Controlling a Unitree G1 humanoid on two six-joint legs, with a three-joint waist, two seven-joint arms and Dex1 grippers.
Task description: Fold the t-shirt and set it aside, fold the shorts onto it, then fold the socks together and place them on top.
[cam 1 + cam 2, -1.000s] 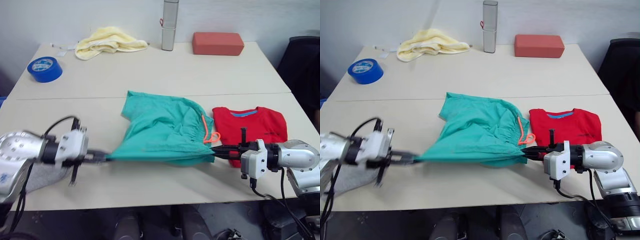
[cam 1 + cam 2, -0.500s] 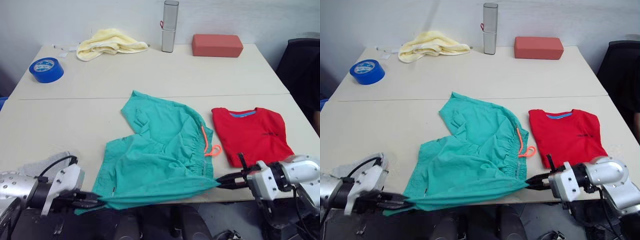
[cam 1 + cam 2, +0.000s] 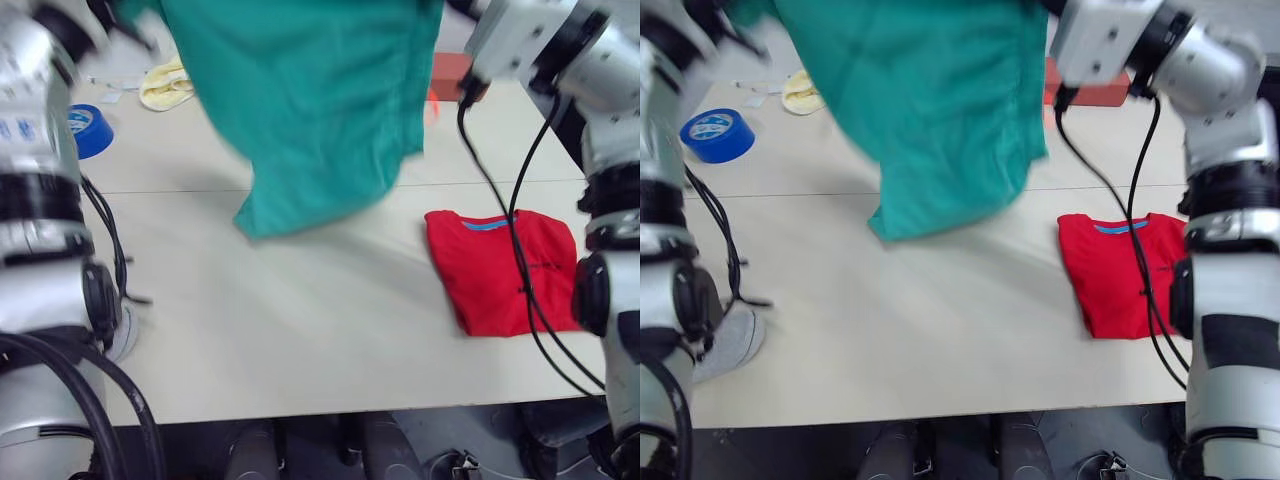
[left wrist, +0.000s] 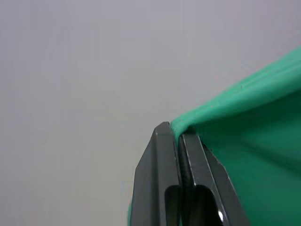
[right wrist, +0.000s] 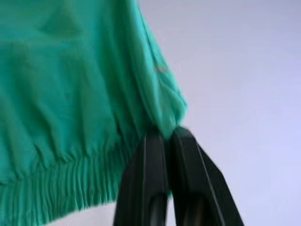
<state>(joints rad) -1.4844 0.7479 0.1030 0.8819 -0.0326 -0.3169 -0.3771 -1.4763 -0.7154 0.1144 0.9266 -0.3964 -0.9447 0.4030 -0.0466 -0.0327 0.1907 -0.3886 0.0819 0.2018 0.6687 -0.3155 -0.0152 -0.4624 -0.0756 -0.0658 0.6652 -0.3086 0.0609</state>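
Both your grippers are clamped on the shorts [image 3: 310, 100] — left gripper [image 4: 178, 134] pinches a thin folded edge of teal fabric between closed fingers, right gripper [image 5: 165, 136] has its fingers pressed together on a corner right by the gathered elastic waistband. The shorts hang in the air between your two raised arms, lower hem trailing just above the table [image 3: 300, 340], over its middle.

The t-shirt [image 3: 505, 270] is already folded into a rectangle, lying flat near the table's right front edge, blue neck label facing away from you. That's your landing spot.

Handling, as I'd judge it: light, fully limp cloth — it drapes and bunches under its own weight, no stiffness to lean on. The waistband is the thickest, grippiest part; the thin edge on your left side looks likelier to slip if you snap it. Keep both pinches at the top corners so the cloth stays spread.

A grey sock [image 3: 725, 345] lies at the left front edge of the table, well apart from the t-shirt. Blue tape roll [image 3: 88, 130] and yellow towel [image 3: 165, 88] sit on the far left, behind the hanging cloth — clear of your lay-down path.
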